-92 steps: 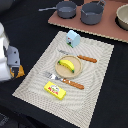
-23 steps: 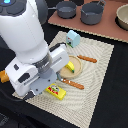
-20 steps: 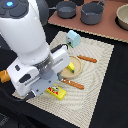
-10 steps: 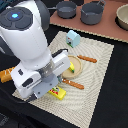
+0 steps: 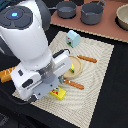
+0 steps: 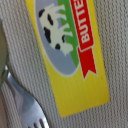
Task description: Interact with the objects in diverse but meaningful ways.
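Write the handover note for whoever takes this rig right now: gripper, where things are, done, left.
Gripper: open.
Arm: low over the flat yellow butter box on the woven beige placemat, metal fork beside it.
Elsewhere: pale blue carton at the mat's far edge, round plate mid-mat, two dark grey pots beyond.
Done: nothing visibly grasped.
Left: probably take the box.

White arm (image 5: 35, 47) over yellow box (image 5: 59, 93) on mat (image 5: 97, 62).
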